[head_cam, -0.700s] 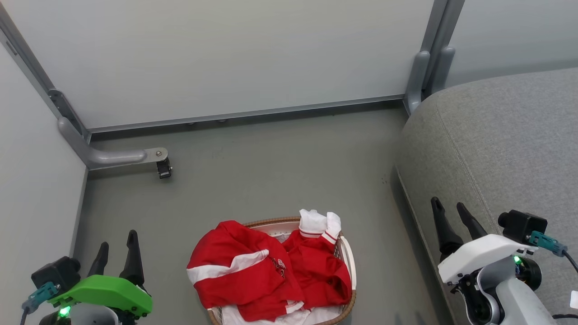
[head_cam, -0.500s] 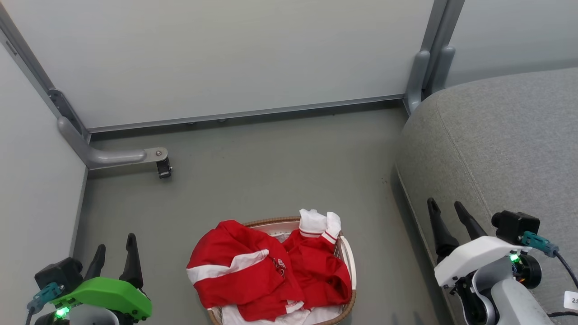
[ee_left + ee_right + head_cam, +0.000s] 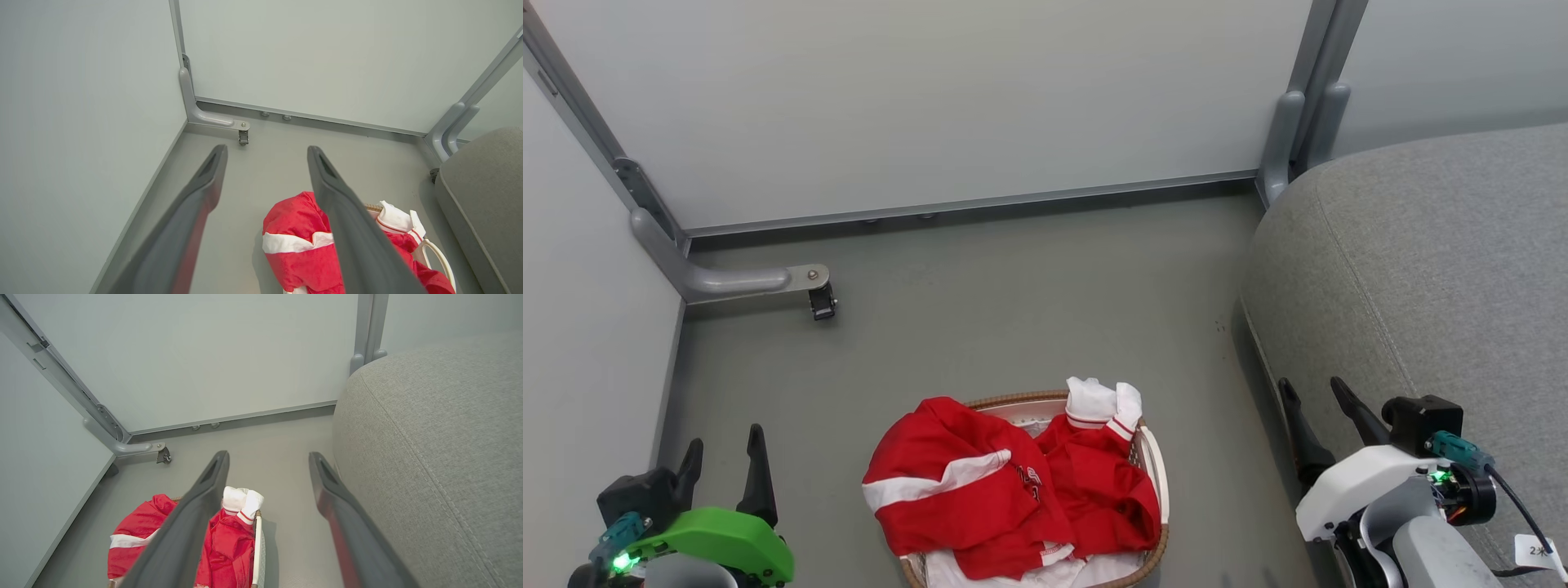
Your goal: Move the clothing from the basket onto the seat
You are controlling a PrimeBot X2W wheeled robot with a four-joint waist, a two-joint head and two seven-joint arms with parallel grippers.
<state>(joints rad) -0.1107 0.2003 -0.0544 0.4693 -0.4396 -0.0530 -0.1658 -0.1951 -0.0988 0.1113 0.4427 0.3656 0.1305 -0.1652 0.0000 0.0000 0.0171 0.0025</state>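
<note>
Since a moment ago both my arms have drawn back toward the bottom edge of the head view, while nothing else has shifted. The clothing (image 3: pixel 1005 490) lies heaped in the basket (image 3: pixel 1013 398) at 6 o'clock. It is red with a white band across the larger fold, and its left side bulges over the rim above the floor (image 3: pixel 1013 310). Two white cuffs with red stripes stick up at the basket's 12 o'clock edge. The basket stands on the floor, apart from the seat (image 3: pixel 1421 269), which fills the 3 o'clock side with a strip of floor between them. My left gripper (image 3: pixel 725 439) hangs at 7 o'clock, well apart from the clothing. Its fingers are spread wide and hold nothing. My right gripper (image 3: pixel 1312 384) sits at 4 o'clock, in front of the seat's near edge, likewise spread wide and empty. A small caster (image 3: pixel 822 303) on a grey bracket stands at 10 o'clock by the wall panels (image 3: pixel 947 106).
</note>
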